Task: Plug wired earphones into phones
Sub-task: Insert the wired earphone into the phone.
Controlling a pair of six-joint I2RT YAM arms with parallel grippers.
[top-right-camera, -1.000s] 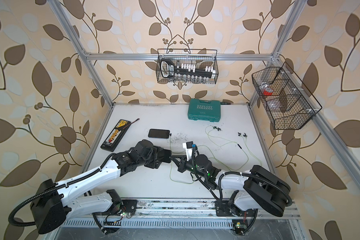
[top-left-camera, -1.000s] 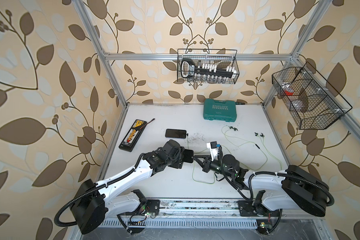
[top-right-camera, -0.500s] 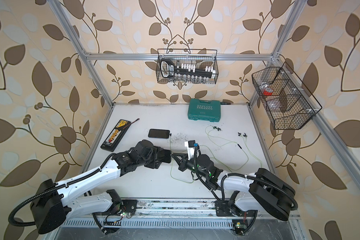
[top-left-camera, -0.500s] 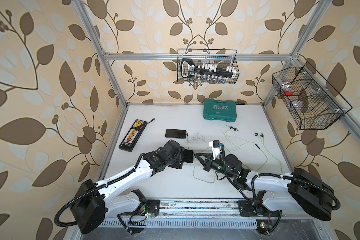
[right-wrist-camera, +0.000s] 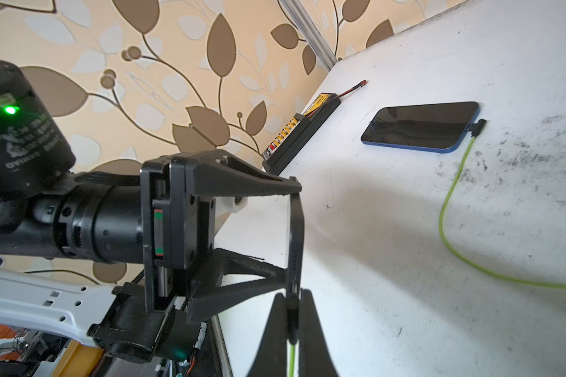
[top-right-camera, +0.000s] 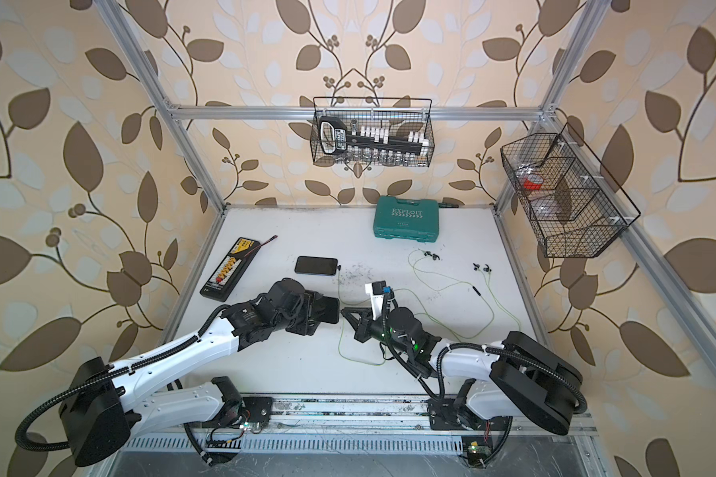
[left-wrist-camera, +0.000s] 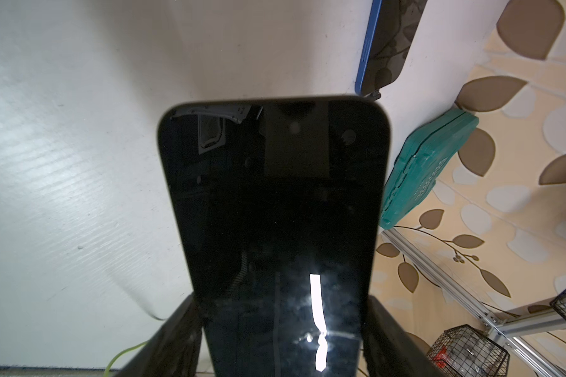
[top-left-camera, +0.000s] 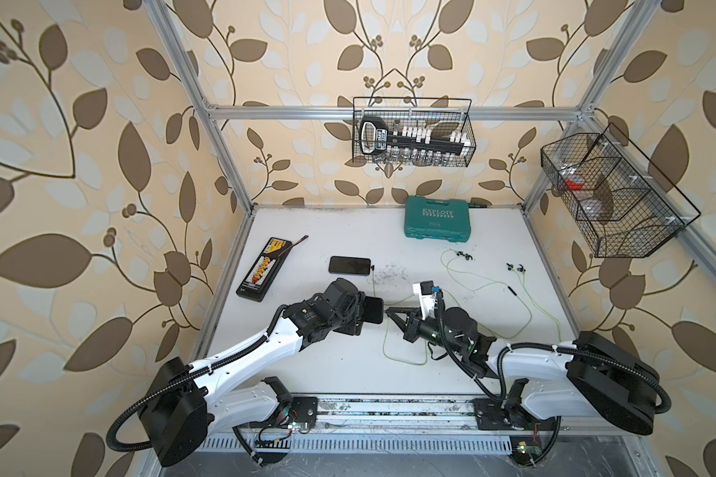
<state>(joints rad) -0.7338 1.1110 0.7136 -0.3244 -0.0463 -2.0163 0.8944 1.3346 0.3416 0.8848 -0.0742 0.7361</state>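
Plug [right-wrist-camera: 291,315] at phone [right-wrist-camera: 295,235] — right wrist only

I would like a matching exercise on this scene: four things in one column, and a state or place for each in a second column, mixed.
Column A
1. left gripper
2. right gripper
3. phone on the table
4. teal case

Column B
a. closed, by the back wall
b. shut on an earphone plug
c. grips the lifted phone
d. green cable leads from its end

Pairs: 1-c, 2-b, 3-d, 4-a
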